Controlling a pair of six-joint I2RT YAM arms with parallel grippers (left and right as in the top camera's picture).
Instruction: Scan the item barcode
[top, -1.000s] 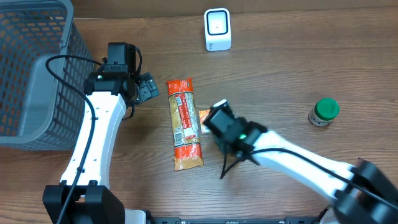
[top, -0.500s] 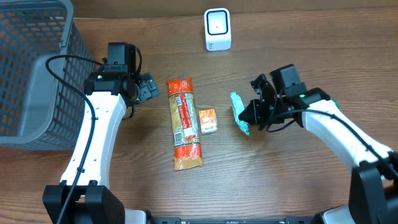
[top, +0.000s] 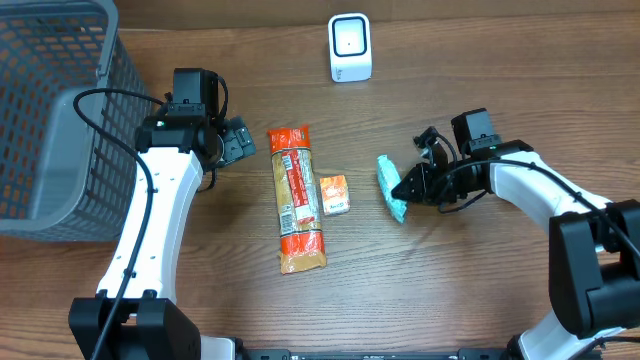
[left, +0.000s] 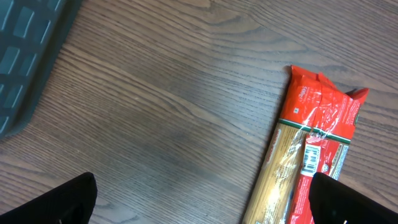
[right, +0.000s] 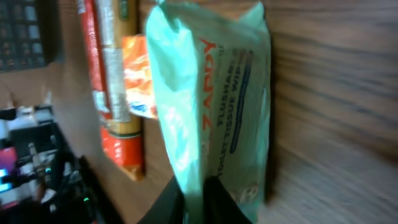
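A teal wipes pack (top: 391, 188) is held up on edge in my right gripper, right of a small orange box (top: 334, 194). My right gripper (top: 408, 187) is at its right edge. In the right wrist view the two dark fingers (right: 177, 202) pinch the seam of the wipes pack (right: 230, 106), but the right gripper (right: 196, 199) is starting to open. A white barcode scanner (top: 350, 47) stands at the back centre. My left gripper (top: 240, 140) hovers open left of a long red pasta pack (top: 297, 198); its fingertips (left: 62, 202) frame bare wood, and a barcode shows on the pasta pack (left: 311, 155).
A grey wire basket (top: 60, 120) fills the back left corner, its edge also in the left wrist view as the basket (left: 25, 56). The pasta pack (right: 112, 93) and orange box (right: 138, 81) lie beyond the wipes in the right wrist view.
My right arm swung from the table's middle out to the right, and the wipes pack now sits right of the orange box, slightly lower than half a second ago. The left arm has not moved.
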